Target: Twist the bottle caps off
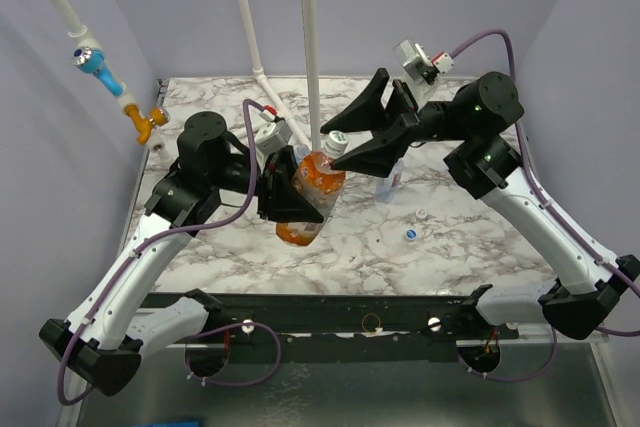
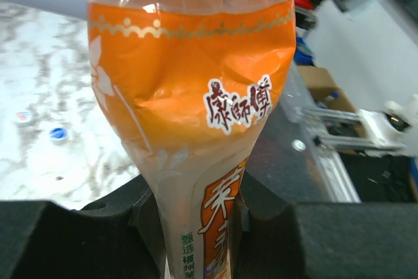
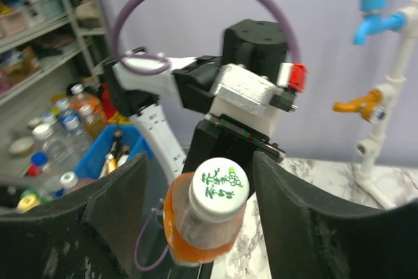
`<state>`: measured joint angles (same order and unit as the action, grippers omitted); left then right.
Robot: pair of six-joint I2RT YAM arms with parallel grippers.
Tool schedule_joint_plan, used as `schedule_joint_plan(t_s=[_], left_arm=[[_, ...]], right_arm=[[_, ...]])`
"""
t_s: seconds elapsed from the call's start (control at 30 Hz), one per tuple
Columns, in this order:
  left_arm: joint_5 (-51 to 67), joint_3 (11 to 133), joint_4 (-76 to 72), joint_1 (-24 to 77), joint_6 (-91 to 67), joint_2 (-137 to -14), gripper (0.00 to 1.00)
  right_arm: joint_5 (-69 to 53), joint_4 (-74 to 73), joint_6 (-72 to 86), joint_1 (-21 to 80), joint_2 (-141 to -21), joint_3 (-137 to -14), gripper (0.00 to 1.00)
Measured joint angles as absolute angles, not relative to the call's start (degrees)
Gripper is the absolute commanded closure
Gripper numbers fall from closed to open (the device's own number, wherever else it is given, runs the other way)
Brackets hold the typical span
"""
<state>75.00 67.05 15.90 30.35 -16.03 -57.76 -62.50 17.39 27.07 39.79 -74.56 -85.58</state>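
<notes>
The left fingers (image 2: pixel 196 227) pinch the orange bottle (image 1: pixel 308 199), tilted above the table (image 1: pixel 480 237), while the right fingers (image 3: pixel 199 207) spread around its white cap (image 3: pixel 219 184); centring them before closing should give a clean twist

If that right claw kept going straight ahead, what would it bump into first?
Most likely the white cap of the orange bottle. It sits right ahead, between the open fingers of the right gripper. The left gripper holds the bottle.
</notes>
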Motion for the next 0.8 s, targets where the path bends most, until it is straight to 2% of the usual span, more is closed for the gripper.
schedule_joint_plan(t_s=[0.1,0.23,0.27,0.6,0.8], left_arm=[[69.3,67.0,15.9,29.8,-13.7,-57.8,1.00],[60.9,67.0,16.1,29.7,-9.7,-57.8,1.00],[59.4,67.0,16.1,29.7,-8.9,-57.8,1.00],[44.6,67.0,16.0,29.7,-1.3,-57.8,1.00],[40.2,66.8,16.0,29.7,1.4,-57.8,1.00]], right_arm=[[-54.7,10.2,23.7,40.1,-74.4,-87.6,0.26],[-41.9,3.4,21.0,40.1,-73.1,-88.7,0.01],[-39.5,2.4,20.7,40.1,-72.8,-88.8,0.00],[-29.7,-1.6,21.4,40.1,-74.7,-92.2,0.01],[-28.5,-2.9,22.9,40.4,-77.4,-92.7,0.21]])
